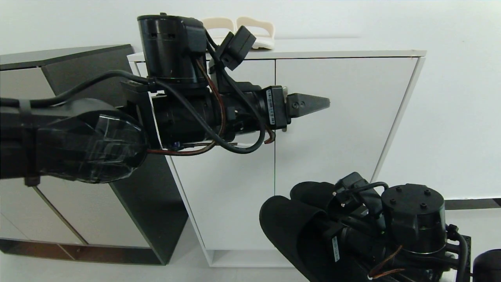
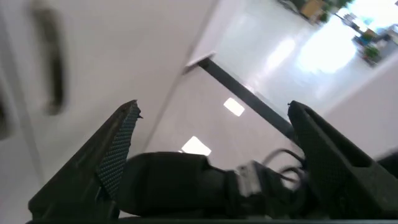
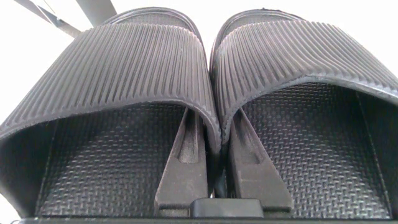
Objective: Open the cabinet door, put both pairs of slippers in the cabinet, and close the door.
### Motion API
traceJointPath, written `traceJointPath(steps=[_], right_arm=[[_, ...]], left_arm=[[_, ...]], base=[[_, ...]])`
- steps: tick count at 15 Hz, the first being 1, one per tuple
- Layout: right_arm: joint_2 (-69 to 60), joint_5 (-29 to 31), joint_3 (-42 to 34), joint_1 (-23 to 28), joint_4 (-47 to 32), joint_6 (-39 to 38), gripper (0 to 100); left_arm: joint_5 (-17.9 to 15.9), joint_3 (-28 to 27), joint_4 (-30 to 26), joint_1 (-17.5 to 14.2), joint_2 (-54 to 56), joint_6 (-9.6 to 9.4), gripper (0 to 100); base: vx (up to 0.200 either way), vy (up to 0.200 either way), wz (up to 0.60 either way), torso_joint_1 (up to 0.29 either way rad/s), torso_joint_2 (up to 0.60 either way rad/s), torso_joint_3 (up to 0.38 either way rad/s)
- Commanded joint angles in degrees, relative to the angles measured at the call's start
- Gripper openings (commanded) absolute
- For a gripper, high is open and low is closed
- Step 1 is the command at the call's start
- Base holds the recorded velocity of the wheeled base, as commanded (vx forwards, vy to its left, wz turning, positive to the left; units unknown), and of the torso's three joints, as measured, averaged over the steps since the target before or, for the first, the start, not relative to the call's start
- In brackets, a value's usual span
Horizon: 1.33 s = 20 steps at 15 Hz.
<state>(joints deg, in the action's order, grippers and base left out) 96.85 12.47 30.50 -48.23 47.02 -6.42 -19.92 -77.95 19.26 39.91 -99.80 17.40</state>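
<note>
Head view: right gripper [image 3: 214, 127] clamps black slippers [image 1: 289, 219] as one pair; wide-spread left gripper [image 1: 319, 103] faces shut cabinet door [image 1: 340, 125].

The left arm [image 1: 78, 141] comes in from the left and stretches across, held high. The left wrist [image 1: 203, 113] is level and turned so that the left pincer [image 1: 311, 103] points to the right. In the left wrist view its two fingers [image 2: 115, 149] stand wide apart with nothing between them; from the head they line up as one dark wedge. The right arm [image 1: 415, 223] sits low at the near right, with the right wrist [image 1: 352, 235] angled toward the left. The right pincer [image 3: 214, 134] is closed. Its prongs [image 3: 183, 168] lie close together, one inside each of the black slippers [image 1: 289, 223], pinching the two inner walls between them.
</note>
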Motion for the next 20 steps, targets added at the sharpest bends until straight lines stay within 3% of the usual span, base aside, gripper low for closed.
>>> traceJointPath(steps=[1,5,8,10,20], right_arm=[[0.1,0.1,0.0,0.0,0.0,0.0,0],[0.0,0.2,0.0,0.1,0.0,0.0,0],[0.1,0.2,-0.1,0.1,0.0,-0.1,0],[0.0,0.2,-0.2,0.1,0.0,-0.1,0],[-0.3,0.3,-0.2,0.1,0.0,0.0,0]], left_arm=[[1.6,-0.5,0.2,-0.4,-2.0,-0.26,100],[6.6,-3.7,0.7,-1.0,-4.9,-0.96,100],[8.5,-4.5,0.6,-1.0,-5.3,-0.96,100],[12.3,-6.6,0.6,-1.1,-7.1,-1.22,100],[12.7,-11.0,0.3,-1.6,-11.6,-1.22,100]], base=[[0.0,0.0,0.0,0.0,0.0,0.0],[0.0,0.0,0.0,0.0,0.0,0.0],[0.0,0.0,0.0,0.0,0.0,0.0],[0.0,0.0,0.0,0.0,0.0,0.0],[0.0,0.0,0.0,0.0,0.0,0.0]])
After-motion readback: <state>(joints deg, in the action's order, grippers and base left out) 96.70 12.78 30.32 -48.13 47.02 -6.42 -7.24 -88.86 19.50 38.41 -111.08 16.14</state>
